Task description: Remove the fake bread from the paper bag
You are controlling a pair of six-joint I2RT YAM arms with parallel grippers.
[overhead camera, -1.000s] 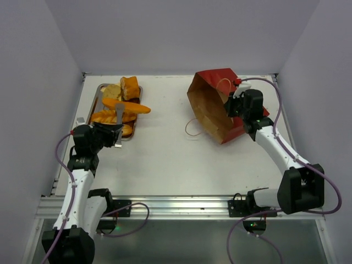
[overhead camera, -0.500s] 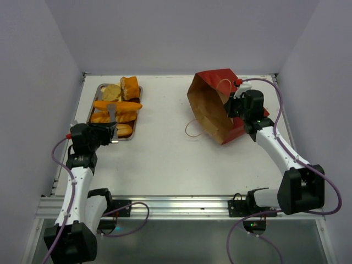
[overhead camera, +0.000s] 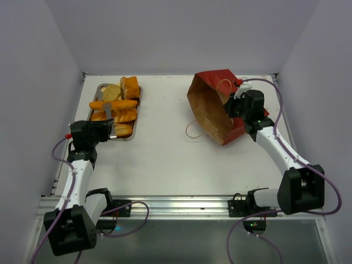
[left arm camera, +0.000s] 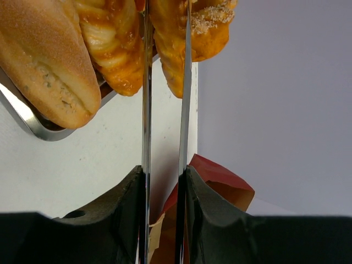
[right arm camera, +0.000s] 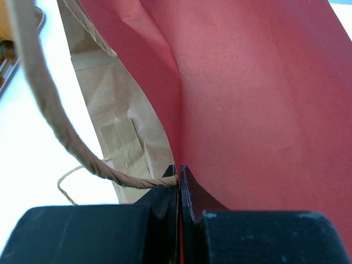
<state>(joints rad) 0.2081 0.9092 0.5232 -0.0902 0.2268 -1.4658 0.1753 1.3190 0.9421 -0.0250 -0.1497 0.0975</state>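
The red paper bag (overhead camera: 212,107) lies tilted at the back right, its brown inside facing left; no bread shows inside. My right gripper (overhead camera: 231,108) is shut on the bag's rim beside a string handle (right arm camera: 66,143), as the right wrist view (right arm camera: 180,176) shows. My left gripper (overhead camera: 112,122) reaches over the steel tray (overhead camera: 99,87). It holds metal tongs closed on a long orange fake bread (overhead camera: 118,104), which lies across the other loaves (overhead camera: 130,86). In the left wrist view this bread (left arm camera: 166,49) sits between the blades.
A loose string handle loop (overhead camera: 192,129) lies on the white table left of the bag. Side walls stand close on the left and right. A pale loaf (left arm camera: 44,60) rests on the tray's rim (left arm camera: 27,124).
My left gripper has drawn back to the left with the long bread, which now rests lower across the loaves in the tray. The right gripper and the bag have not moved.
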